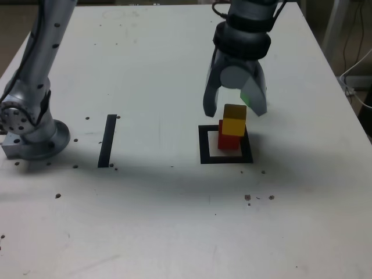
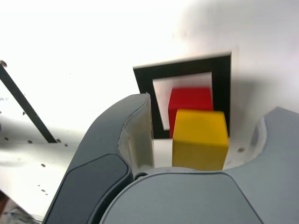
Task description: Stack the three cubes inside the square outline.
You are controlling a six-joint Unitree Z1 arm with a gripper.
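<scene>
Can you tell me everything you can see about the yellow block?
The yellow block is a small plain cube with smooth-looking flat sides and no marks. Its top looks darker than its front in the exterior view. It sits on the red block, shifted a bit to one side. The hand is open around it, and I can't tell whether a finger touches it.

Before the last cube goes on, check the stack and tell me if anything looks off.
One thing: the yellow cube sits off-centre on the red cube, offset toward the exterior view's right, so their edges don't line up. The red cube stands inside the square outline. Nothing looks spilled or damaged.
</scene>
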